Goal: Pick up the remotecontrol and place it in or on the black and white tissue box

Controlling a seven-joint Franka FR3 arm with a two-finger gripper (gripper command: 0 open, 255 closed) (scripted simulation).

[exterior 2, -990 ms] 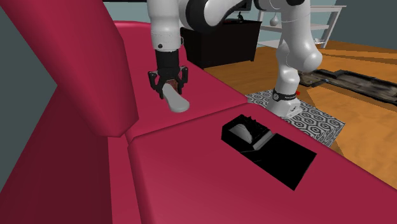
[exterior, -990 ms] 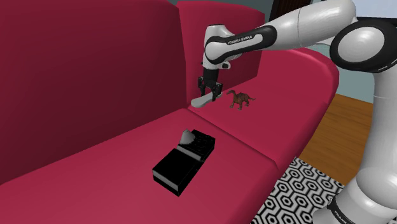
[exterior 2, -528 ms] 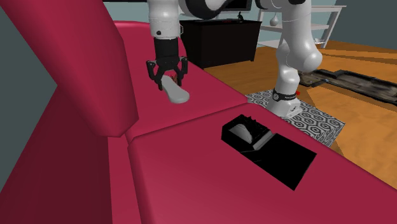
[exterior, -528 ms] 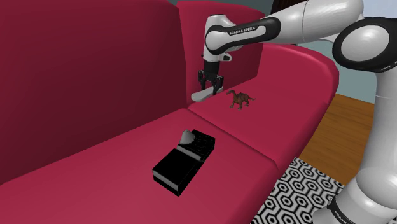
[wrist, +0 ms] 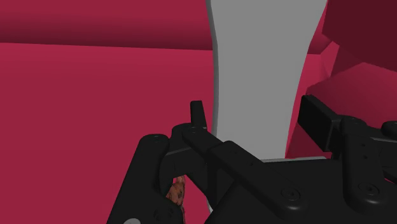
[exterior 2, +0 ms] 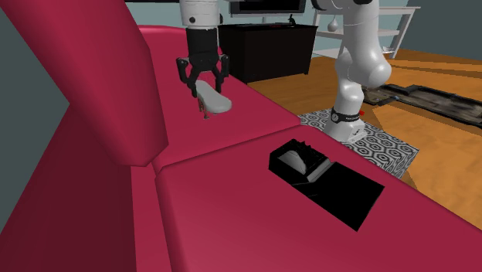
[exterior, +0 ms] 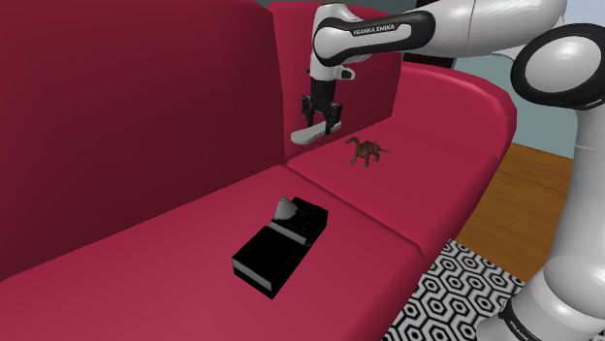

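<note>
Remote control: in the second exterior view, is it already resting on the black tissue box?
No, the grey remote control hangs clasped in the pincer above the sofa, apart from the tissue box.

The red sofa is looked down on in the shoulder view from beside the arm, at middling distance, facing across the seat toward the backrest. In the second exterior view the same seat is seen from the same end, nearer and lower, facing back toward the arm and the patterned rug. The black tissue box and the gripper are shared by both. The wrist view is taken very close along the fingers, with the grey remote framed against red cushions.
</note>
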